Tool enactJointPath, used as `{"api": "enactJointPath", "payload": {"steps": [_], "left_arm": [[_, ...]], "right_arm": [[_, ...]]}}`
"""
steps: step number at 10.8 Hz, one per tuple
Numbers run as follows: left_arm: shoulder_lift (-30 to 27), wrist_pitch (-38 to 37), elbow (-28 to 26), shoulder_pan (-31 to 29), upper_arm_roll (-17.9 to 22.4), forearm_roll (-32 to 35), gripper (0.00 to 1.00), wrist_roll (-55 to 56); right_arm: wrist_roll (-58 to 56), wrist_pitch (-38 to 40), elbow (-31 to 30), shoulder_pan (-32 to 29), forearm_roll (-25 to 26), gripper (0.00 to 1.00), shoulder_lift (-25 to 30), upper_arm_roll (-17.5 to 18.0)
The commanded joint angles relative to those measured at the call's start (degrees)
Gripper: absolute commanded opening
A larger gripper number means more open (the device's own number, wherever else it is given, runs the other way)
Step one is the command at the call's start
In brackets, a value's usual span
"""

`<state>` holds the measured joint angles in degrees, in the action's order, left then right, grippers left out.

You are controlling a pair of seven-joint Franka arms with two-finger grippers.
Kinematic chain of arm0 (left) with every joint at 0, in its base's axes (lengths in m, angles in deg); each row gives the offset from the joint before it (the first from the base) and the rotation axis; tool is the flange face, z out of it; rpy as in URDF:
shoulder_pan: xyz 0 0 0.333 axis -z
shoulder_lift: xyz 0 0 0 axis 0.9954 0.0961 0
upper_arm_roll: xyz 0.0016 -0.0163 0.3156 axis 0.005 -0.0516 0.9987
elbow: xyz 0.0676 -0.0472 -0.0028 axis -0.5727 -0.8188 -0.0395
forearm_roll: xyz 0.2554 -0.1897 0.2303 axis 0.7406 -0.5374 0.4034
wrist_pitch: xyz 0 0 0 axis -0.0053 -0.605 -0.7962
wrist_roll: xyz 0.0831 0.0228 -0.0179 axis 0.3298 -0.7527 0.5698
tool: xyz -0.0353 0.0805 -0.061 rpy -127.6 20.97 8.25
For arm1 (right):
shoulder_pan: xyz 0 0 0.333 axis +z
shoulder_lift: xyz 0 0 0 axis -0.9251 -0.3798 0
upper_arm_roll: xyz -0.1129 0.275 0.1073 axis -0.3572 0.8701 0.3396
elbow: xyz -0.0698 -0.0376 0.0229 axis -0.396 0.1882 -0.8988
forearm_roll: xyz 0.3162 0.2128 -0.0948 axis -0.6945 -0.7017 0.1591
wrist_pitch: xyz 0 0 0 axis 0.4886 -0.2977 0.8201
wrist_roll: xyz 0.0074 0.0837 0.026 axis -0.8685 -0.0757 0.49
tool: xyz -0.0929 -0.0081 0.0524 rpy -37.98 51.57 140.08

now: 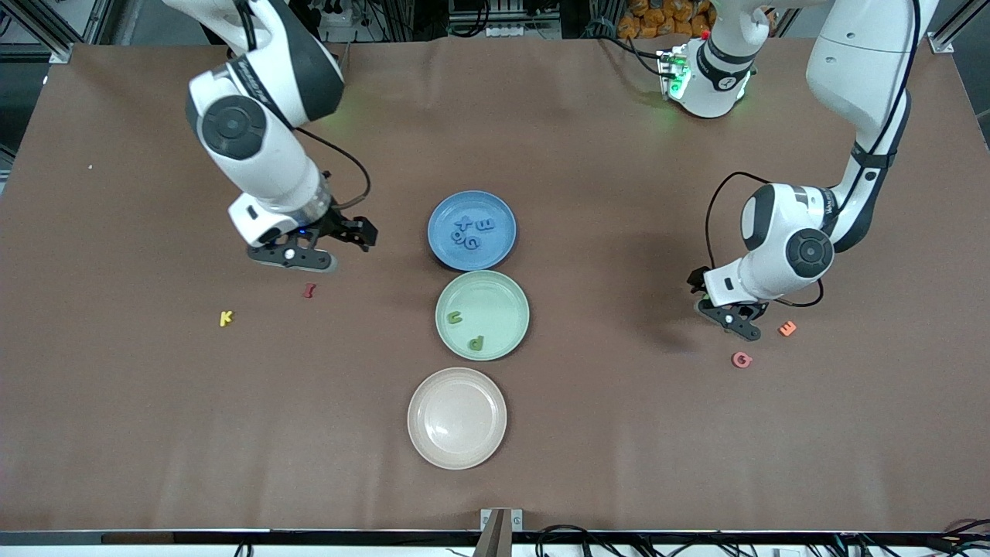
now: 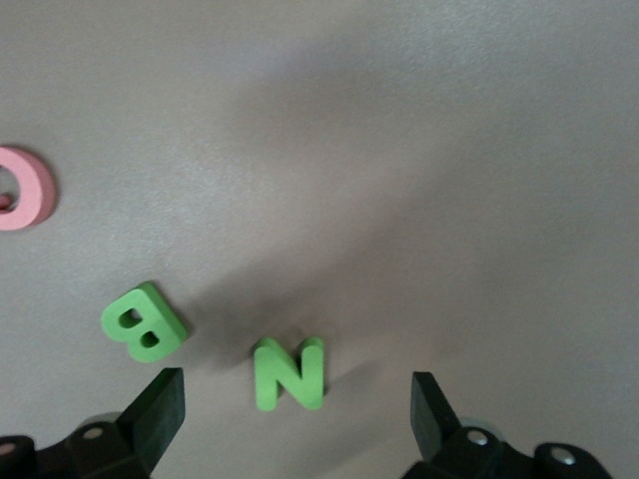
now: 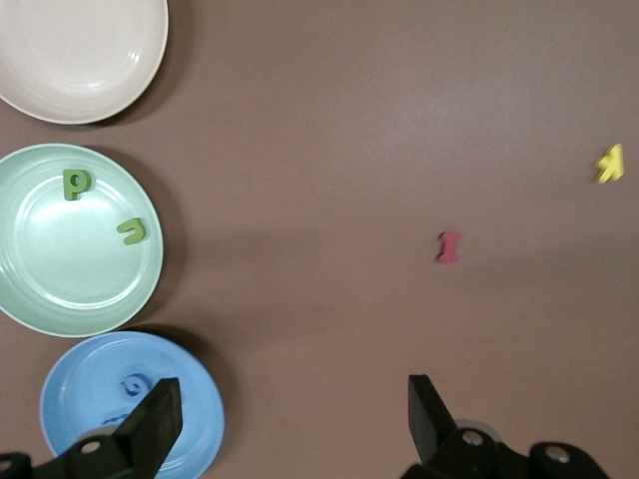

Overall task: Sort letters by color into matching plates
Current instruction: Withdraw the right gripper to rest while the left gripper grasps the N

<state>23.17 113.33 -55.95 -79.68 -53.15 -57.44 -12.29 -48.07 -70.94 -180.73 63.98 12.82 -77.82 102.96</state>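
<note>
From the front, the left claw (image 1: 731,317) hangs low near the orange letter (image 1: 786,329) and pink letter (image 1: 742,360), far from the pale green plate (image 1: 510,288). Its wrist view shows fingers spread wide and empty, the green N (image 2: 289,373) lying between them, the green B (image 2: 144,323) just beside. The right claw (image 3: 290,424), also wide and empty, moves high over the table near the dark red letter (image 3: 448,246).

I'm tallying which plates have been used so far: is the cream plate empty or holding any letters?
Empty. The cream plate shows only its bare inside in the front and right wrist views.
</note>
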Motion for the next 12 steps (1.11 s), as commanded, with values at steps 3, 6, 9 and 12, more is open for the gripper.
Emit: {"api": "enactJointPath", "payload": {"steps": [3,6,9,12], "left_arm": [[-0.3,5.8,-4.1,1.4,0.2,-0.5,1.0,0.6],[-0.4,8.9,-5.7,1.3,0.2,2.9,1.0,0.6],[-0.3,9.1,-5.7,1.0,0.2,2.9,1.0,0.6],[-0.5,10.8,-7.0,0.8,0.2,3.0,0.01,4.6]], "right_arm": [[-18.9,6.5,5.8,3.0,-1.2,1.0,2.8,-12.4],[-28.5,11.3,12.2,4.5,-1.2,1.0,2.8,-19.7],[-32.8,16.0,17.5,4.5,-3.8,1.0,2.7,-24.3],[-36.2,18.7,20.4,4.5,-3.9,1.0,2.8,-26.7]]}}
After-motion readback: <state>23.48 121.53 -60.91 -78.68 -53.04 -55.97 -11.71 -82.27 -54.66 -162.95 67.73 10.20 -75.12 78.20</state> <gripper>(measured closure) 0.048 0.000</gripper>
